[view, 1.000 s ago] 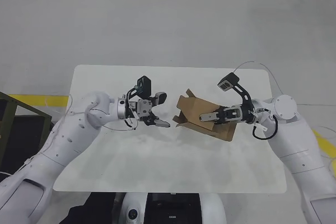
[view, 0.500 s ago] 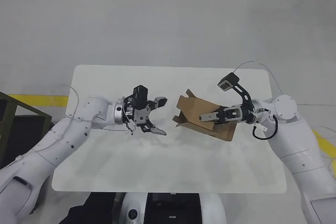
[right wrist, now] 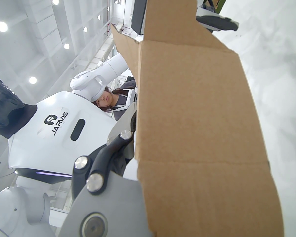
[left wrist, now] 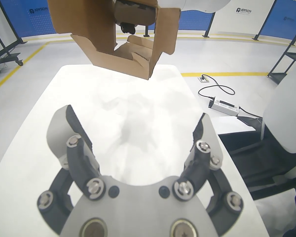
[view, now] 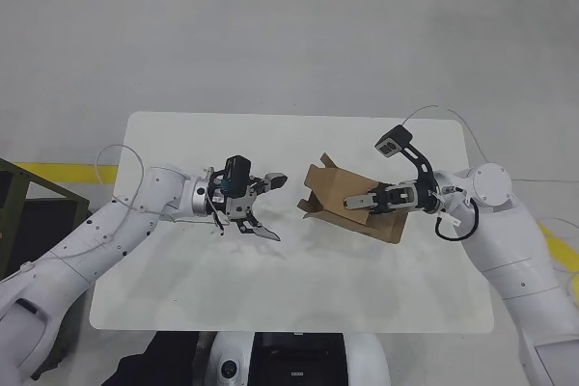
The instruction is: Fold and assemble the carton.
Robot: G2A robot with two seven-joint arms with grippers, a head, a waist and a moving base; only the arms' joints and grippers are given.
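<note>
- Carton (view: pixel 328 185) is brown card, part folded, with its flaps sticking out.
- It is up in the air over the right side of the white table (view: pixel 174 135), and it is tilted.
- One end of it is open, and that end faces the left gripper (view: pixel 276 206).
- The right gripper (view: pixel 349 204) pinches one wall of the carton.
- In the right wrist view, one silver finger (right wrist: pixel 124 124) is pressed on the near side of that wall. The other finger is hidden behind the card.
- The left gripper is over the middle of the table, near the carton but not touching it.
- Its two fingers (left wrist: pixel 71 124) are spread wide with nothing between them.
</note>
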